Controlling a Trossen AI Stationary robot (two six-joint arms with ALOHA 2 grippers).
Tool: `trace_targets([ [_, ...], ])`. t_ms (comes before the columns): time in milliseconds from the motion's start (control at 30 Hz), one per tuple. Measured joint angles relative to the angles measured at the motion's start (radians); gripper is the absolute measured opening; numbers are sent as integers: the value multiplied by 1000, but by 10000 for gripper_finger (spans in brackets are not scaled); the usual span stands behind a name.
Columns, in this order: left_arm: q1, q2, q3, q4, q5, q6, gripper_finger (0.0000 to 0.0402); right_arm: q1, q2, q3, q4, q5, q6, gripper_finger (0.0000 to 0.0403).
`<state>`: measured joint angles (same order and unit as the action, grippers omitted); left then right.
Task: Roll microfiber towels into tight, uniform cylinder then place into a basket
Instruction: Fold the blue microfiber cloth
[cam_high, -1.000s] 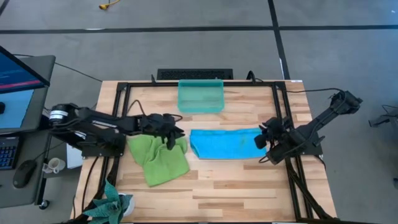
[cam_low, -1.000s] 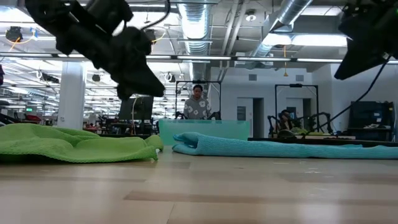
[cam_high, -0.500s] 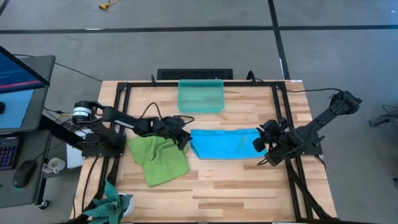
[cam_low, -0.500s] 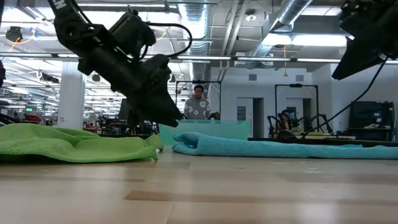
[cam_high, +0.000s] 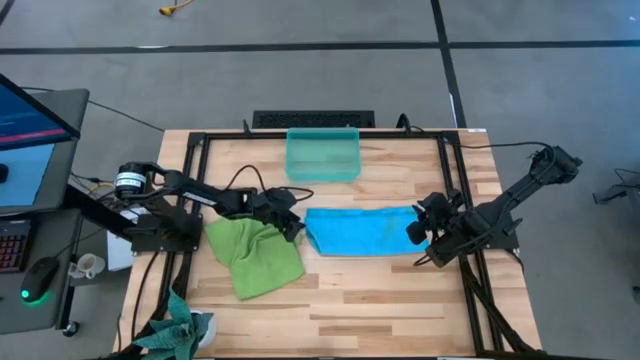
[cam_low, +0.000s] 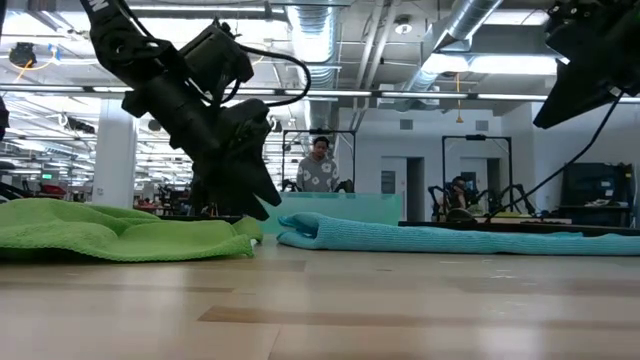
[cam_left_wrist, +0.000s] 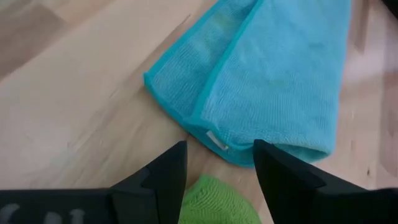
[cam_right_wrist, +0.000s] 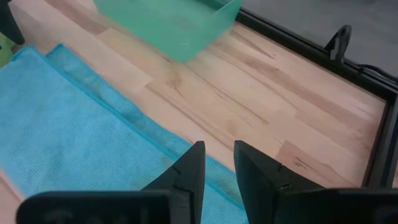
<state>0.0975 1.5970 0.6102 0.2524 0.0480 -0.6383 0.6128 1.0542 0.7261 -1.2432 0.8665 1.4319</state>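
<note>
High view – blue towel (cam_high: 362, 230): folded into a long flat band mid-table, not rolled; lime green towel (cam_high: 253, 254): crumpled, just beside its left end
Basket (cam_high: 323, 153): translucent teal, at the table's far edge
Left gripper (cam_left_wrist: 217, 158): fingers parted, holding nothing, over the blue towel's left end
Right gripper (cam_right_wrist: 216, 163): fingers slightly apart, holding nothing – above the towel's right end

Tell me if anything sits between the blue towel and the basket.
Nothing visible does. Only bare wood lies between the blue towel and the basket; the green towel lies off to its side, under the left gripper.
</note>
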Motion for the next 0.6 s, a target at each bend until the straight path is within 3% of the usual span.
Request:
trace_targets([
  [200, 0, 0, 0, 1, -87, -3, 176, 0, 0, 0, 3, 0, 0, 107],
  [600, 0, 27, 3, 46, -70, -6, 176, 0, 0, 0, 7, -1, 0, 107],
])
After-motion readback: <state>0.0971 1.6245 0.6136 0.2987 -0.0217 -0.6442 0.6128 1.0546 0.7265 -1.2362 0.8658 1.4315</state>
